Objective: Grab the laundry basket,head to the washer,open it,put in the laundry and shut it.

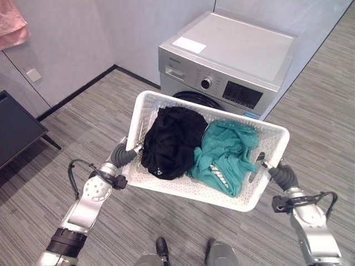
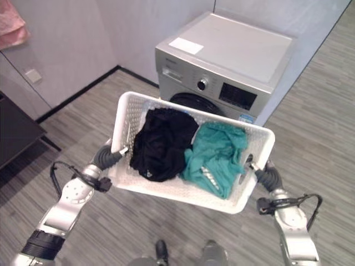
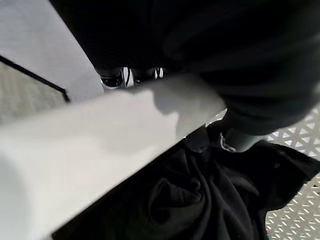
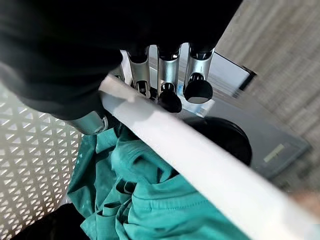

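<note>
Basket (image 1: 166,185) w/ black (image 1: 169,141) + teal laundry (image 1: 224,155); right fingers (image 4: 169,95) curled on rim, left hand (image 1: 123,155) likely same.

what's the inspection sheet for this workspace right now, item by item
surface: grey striped floor; the basket is carried above it, not resting on it
job's things: white laundry basket held in front of the washer, whose door looks closed; black garment and teal garment lie side by side inside
clutter: nothing seen
robot hands: left robot hand at the basket's left end, fingers not readable; right robot hand curled over the rim at the right end
cables: nothing seen apart from the robot's own
surroundings: grey walls, dark table at left, pink cloth hanging at upper left
</note>
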`<state>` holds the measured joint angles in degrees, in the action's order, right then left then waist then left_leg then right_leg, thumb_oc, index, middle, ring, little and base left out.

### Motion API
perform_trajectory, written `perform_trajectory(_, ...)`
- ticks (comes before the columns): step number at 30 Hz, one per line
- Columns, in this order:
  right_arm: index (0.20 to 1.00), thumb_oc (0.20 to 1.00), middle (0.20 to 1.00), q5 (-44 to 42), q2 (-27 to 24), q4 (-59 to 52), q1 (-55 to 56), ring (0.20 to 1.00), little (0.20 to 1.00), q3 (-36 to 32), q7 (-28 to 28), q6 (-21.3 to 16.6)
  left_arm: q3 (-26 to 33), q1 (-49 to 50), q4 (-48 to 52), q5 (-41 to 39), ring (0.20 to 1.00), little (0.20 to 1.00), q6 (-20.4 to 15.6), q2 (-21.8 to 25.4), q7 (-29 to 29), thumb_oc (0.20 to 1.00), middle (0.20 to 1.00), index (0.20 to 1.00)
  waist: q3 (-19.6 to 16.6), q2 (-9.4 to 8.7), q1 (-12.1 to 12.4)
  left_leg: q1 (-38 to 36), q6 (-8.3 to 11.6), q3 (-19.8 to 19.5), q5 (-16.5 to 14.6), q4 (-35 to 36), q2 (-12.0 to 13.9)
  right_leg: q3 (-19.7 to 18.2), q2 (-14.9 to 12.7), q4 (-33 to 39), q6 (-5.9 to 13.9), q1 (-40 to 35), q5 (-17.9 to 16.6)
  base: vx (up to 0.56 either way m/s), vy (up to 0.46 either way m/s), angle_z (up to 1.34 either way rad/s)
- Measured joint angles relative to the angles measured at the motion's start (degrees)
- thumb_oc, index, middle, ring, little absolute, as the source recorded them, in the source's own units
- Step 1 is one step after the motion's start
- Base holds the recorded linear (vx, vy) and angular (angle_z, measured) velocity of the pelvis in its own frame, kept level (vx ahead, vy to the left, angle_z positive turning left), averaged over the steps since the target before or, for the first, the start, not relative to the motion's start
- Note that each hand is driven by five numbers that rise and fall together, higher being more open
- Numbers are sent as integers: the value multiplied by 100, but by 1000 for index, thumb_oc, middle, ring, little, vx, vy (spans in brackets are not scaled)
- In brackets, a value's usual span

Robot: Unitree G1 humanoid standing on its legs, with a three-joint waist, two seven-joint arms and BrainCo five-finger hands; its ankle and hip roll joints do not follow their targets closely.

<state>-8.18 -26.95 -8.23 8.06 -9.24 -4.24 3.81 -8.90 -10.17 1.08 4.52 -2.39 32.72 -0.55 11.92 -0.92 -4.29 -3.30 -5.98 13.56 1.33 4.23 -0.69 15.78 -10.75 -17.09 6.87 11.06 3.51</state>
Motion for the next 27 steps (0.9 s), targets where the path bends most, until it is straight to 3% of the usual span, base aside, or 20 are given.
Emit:
perform_trajectory(2, 200, 200, 200, 0, -26, -6, -30, 200, 200, -20, 0, -7, -10, -43, 11, -2, 200, 200, -9, 6, 0, 200, 200, 200, -5, -34, -83, -217, 37, 14, -190, 10, -13, 248, 113, 675, -33, 110, -398, 139, 31, -3)
perform_trajectory(4, 200, 200, 200, -1, -37, -3, -19, 200, 200, -20, 0, -7, -10, -67, 7, -3, 200, 200, -9, 14, 0, 200, 200, 200, -64, -138, -135, -361, 191, 1, -265, 6, -91, 226, 122, 1071, 20, 84, -749, 167, 29, 4)
perform_trajectory(5, 200, 200, 200, -7, -44, 20, -27, 200, 200, -19, 0, -8, -35, -111, -14, -9, 200, 200, 0, 11, 0, 200, 200, 200, -112, -218, -150, -438, 244, -8, -392, -6, -139, 171, 119, 1217, -28, 64, -944, 221, 28, 2)
perform_trajectory(6, 200, 200, 200, -16, -150, 174, -135, 200, 200, -19, 1, -7, -156, -288, -116, -15, 200, 200, 19, -3, 0, 200, 200, 200, -127, -156, -172, -554, 374, -50, -508, -32, -44, 170, 227, 1291, -248, -143, -1115, 170, 17, -1)
perform_trajectory(7, 200, 200, 200, -53, -298, 264, -226, 200, 200, -18, 2, 0, -261, -490, -214, -19, 200, 200, 21, 1, 0, 200, 200, 200, -132, -84, -164, -562, 483, -44, -535, -39, 57, 196, 325, 1309, -309, -204, -1063, 172, 12, 8)
perform_trajectory(9, 200, 200, 200, -197, -735, 332, -459, 200, 200, -38, 64, 12, -499, -1133, -589, -188, 200, 200, 46, 1, 6, 200, 200, 200, -156, -14, -263, -530, 651, -51, -612, -165, 220, 332, 458, 1289, -614, -285, -1051, 156, 1, 18)
perform_trajectory(12, 200, 200, 200, -316, -1284, 499, -862, 200, 200, -45, 156, 13, -763, -1829, -1028, -289, 200, 200, 75, -13, 18, 200, 200, 200, -158, -10, -500, -694, 724, -48, -623, -210, 318, 407, 491, 1227, -776, -477, -925, 187, -6, 23)
perform_trajectory(15, 200, 200, 200, -472, -2073, 623, -1250, 200, 200, -55, 175, 0, -985, -2608, -1296, -511, 200, 200, 117, 61, 63, 200, 200, 200, -159, -9, -605, -887, 775, -24, -645, -186, 321, 558, 519, 1235, -700, -654, -850, 225, -8, 0)
perform_trajectory(16, 200, 200, 200, -501, -2230, 691, -1378, 200, 200, -55, 173, -20, -1028, -2780, -1296, -607, 200, 200, 133, 118, 77, 200, 200, 200, -162, -3, -607, -1011, 862, -16, -744, -155, 335, 599, 538, 1251, -602, -746, -755, 156, -16, -10)
perform_trajectory(20, 200, 200, 200, -583, -2588, 522, -1263, 200, 200, -421, 207, -244, -1025, -3098, -1178, -701, 200, 200, -17, 184, 272, 200, 200, 200, -256, 89, -631, -1144, 907, 94, -928, -280, 408, 536, 565, 1060, -445, -832, -527, 255, -155, -6)
perform_trajectory(21, 200, 200, 200, -582, -2654, 471, -1177, 200, 200, -468, 208, -253, -1023, -3129, -1176, -749, 200, 200, -59, 189, 275, 200, 200, 200, -276, 29, -616, -924, 1206, 129, -1104, -771, 439, 551, 541, 967, -524, -812, -453, 117, -270, -1)
perform_trajectory(22, 200, 200, 200, -578, -2691, 434, -1150, 200, 200, -469, 196, -247, -1020, -3139, -1172, -821, 200, 200, -78, 220, 278, 200, 200, 200, -285, -100, -574, -509, 1482, 174, -1300, -1720, 542, 577, 496, 788, -542, -766, -211, 86, -146, -7)
perform_trajectory(23, 200, 200, 200, -571, -2762, 312, -1102, 200, 200, -510, 193, -251, -1021, -3078, -1163, -870, 200, 200, -66, 247, 286, 200, 200, 200, -342, -158, -534, 83, 1585, 288, -1288, -3050, 744, 532, 609, 1107, -633, -965, -256, 101, -142, -24)
perform_trajectory(24, 200, 200, 200, -562, -2799, 327, -1173, 200, 200, -476, 191, -263, -992, -3040, -1142, -907, 200, 200, -75, 285, 292, 200, 200, 200, -330, -146, -409, 291, 1666, 194, -1229, -3703, 858, 427, 701, 1114, -785, -1014, -291, 157, -49, -97)
perform_trajectory(25, 200, 200, 200, -558, -2810, 463, -1365, 200, 200, -257, 189, -273, -972, -2855, -1125, -984, 200, 200, -121, 316, 384, 200, 200, 200, -344, -123, -94, 557, 1655, -142, -886, -4642, 987, 44, 840, 1110, -992, -1139, -301, 125, 17, -120)
perform_trajectory(26, 200, 200, 200, -557, -2806, 553, -1428, 200, 200, -82, 186, -269, -977, -2762, -1116, -1064, 200, 200, -122, 314, 410, 200, 200, 200, -313, -202, 7, 765, 1574, -457, -998, -4988, 1040, -125, 878, 1182, -1089, -1301, -250, 101, 72, -96)
perform_trajectory(27, 200, 200, 200, -558, -2724, 687, -1507, 200, 200, 19, 181, -278, -998, -2778, -1135, -1091, 200, 200, -109, 312, 421, 200, 200, 200, -358, -261, -67, 1039, 1516, -611, -1081, -5170, 1055, -121, 878, 1229, -1130, -1326, -207, 135, 145, -46)
